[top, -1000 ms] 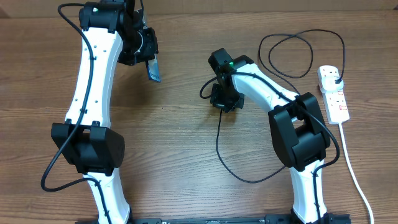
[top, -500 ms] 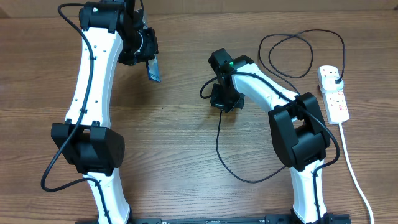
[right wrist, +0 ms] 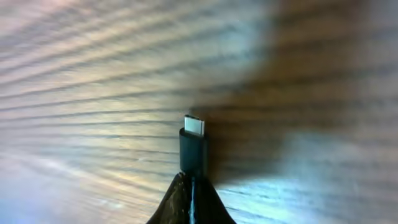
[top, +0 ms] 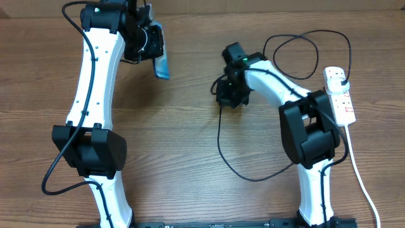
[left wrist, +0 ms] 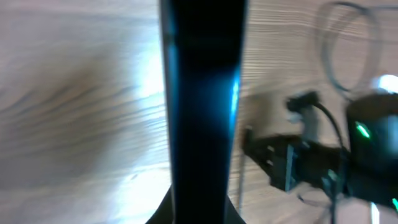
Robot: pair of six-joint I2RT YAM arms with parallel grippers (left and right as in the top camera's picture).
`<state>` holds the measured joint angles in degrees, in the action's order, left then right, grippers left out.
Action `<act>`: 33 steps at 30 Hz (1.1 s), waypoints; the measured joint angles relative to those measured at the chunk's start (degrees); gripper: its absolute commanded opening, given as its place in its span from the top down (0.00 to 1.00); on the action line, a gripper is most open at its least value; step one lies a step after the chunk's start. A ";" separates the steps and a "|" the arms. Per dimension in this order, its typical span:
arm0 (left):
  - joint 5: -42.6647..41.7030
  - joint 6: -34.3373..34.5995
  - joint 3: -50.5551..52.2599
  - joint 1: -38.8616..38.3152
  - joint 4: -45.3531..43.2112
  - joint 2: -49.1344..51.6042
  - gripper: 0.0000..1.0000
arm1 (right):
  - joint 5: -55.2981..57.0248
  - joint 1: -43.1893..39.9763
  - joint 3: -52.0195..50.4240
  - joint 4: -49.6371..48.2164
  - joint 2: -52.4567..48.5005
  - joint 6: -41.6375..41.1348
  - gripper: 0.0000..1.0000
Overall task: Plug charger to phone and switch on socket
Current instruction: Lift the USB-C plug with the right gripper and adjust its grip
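Note:
My left gripper is shut on the phone and holds it above the back of the table, left of centre. In the left wrist view the phone is a dark upright bar rising from the gripper. My right gripper is shut on the charger's connector end at mid-table. The right wrist view shows the connector tip sticking out past the closed fingertips of the gripper, over bare wood. The black charger cable loops across the table to a plug in the white socket at the right.
The socket's thick white cord runs down the right edge of the table. A loop of charger cable lies at the back right. The right arm appears blurred in the left wrist view.
The left gripper has carried the phone slightly right and toward the back. The right gripper has shifted a little left and back with the connector, and the cable loop has followed it.

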<state>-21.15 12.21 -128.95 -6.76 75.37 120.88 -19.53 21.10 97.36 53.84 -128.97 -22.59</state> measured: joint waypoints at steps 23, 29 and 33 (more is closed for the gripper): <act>-18.29 -7.76 0.00 0.02 -6.84 0.00 0.96 | -43.01 -4.24 0.35 10.21 3.98 37.48 0.96; -16.90 -7.93 0.00 0.02 -5.84 0.00 0.96 | -14.10 -3.65 0.42 6.25 4.00 14.84 0.40; -14.64 -7.80 0.00 0.02 -5.42 0.00 0.96 | -0.98 -0.96 1.62 7.13 4.00 6.32 0.19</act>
<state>-35.79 4.40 -128.95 -6.74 69.95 120.88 -20.51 20.14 98.98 60.97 -124.97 -16.27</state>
